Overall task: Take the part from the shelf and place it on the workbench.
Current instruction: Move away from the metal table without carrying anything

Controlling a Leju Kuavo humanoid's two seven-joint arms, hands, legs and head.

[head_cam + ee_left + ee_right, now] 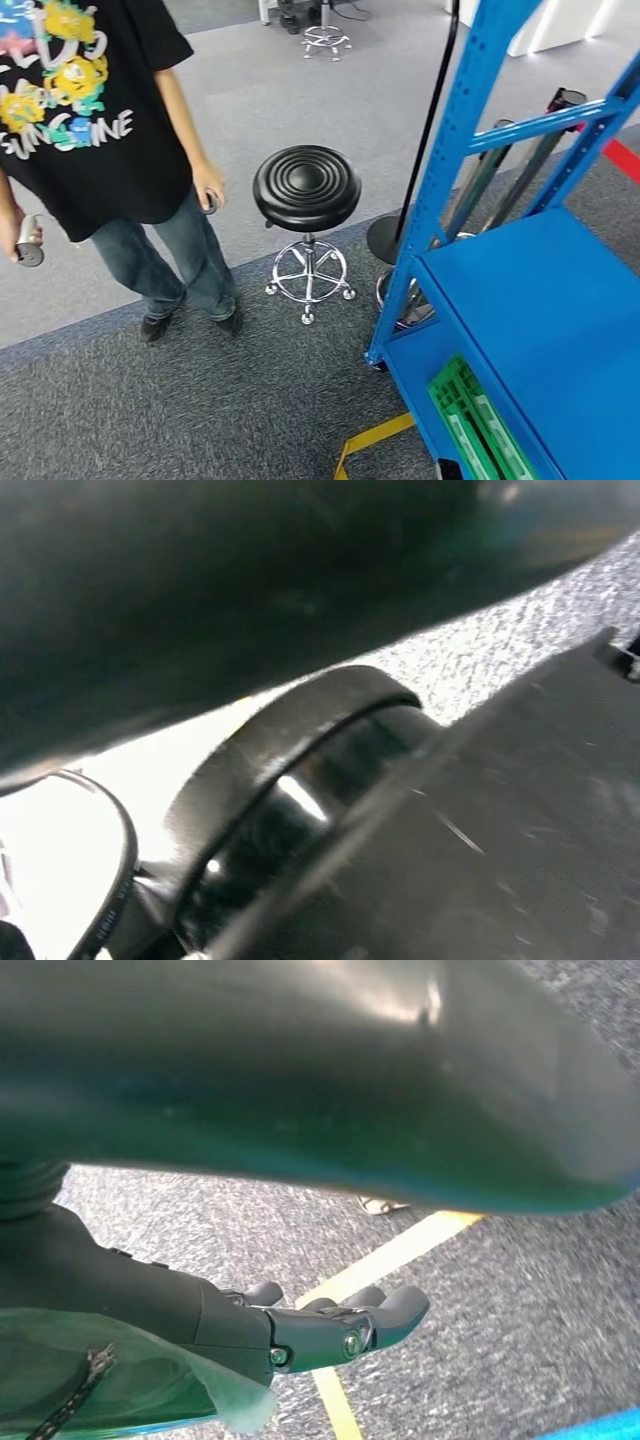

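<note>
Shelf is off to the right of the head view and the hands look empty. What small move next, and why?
Probably turn right to face the blue shelf. It sits at the picture's right edge, the green crate on its lower level is half cut off, and the right hand hangs over the carpet holding nothing.

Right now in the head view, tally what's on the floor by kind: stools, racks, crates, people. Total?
Stools on chrome bases: 2
Blue steel shelf racks: 1
Green slotted plastic crates on the rack's lower shelf: 1
People in black printed T-shirts: 1
Total: 5
</note>
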